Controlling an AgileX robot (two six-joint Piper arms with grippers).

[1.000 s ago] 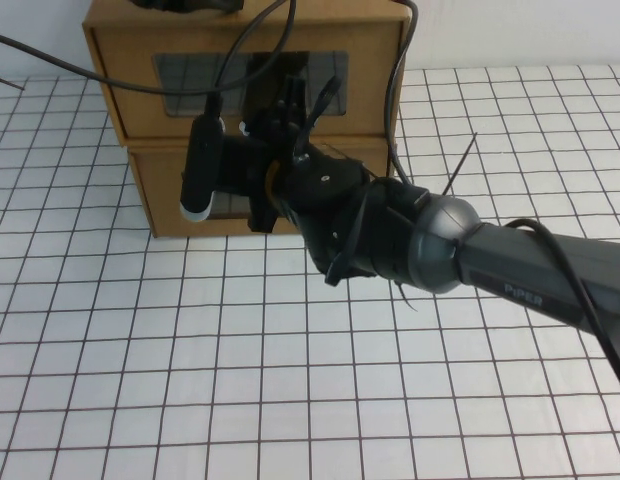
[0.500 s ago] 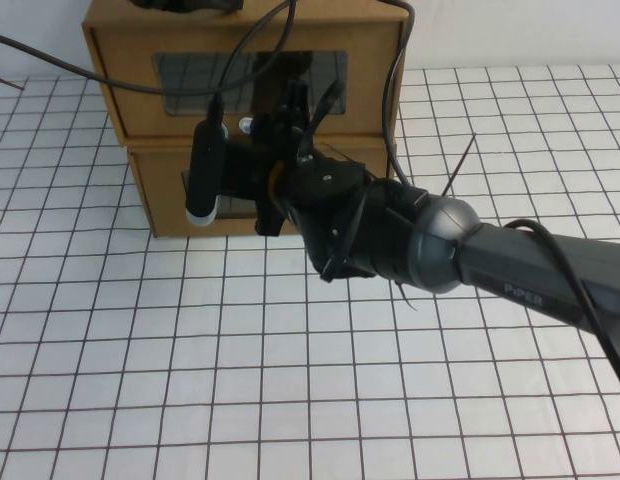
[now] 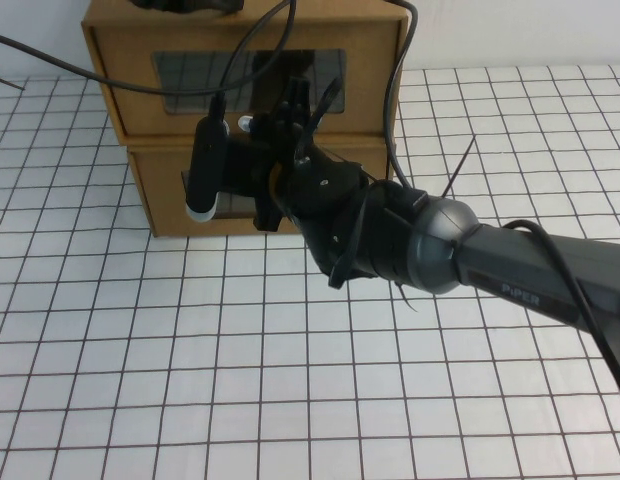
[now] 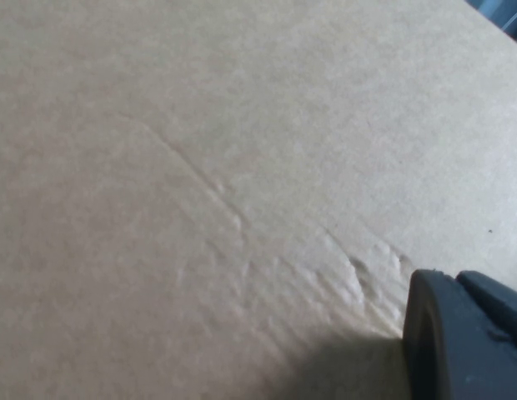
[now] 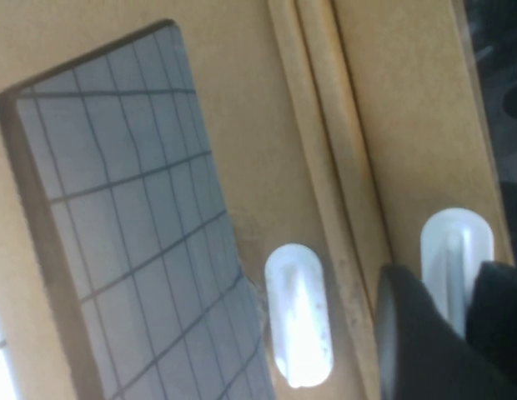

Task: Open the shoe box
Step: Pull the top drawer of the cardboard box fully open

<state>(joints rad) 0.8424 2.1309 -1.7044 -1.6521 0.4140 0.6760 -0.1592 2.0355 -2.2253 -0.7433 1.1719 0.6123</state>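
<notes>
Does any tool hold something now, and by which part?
Cannot be told. The right tool is at a white handle on the shoe box; the left tool is over the box top.

**Right arm extended to the box front; left gripper close on cardboard**

Right arm (image 3: 520, 275): enters from the robot's right and is stretched diagonally forward and to the left over the table, forearm near level. Wrist (image 3: 335, 200): turned so that the wrist camera (image 3: 202, 165) hangs off its left side. Right gripper (image 5: 455, 287): at the front face of the shoe box (image 3: 375, 60), tips pointing away from the robot. Fingers (image 5: 409, 333): part-way apart, one on either side of a white handle (image 5: 456, 237); contact with it not discernible.

Left gripper (image 4: 459, 342): only a dark edge of it shows in its own wrist view, very close to a flat cardboard surface (image 4: 200, 167).
</notes>
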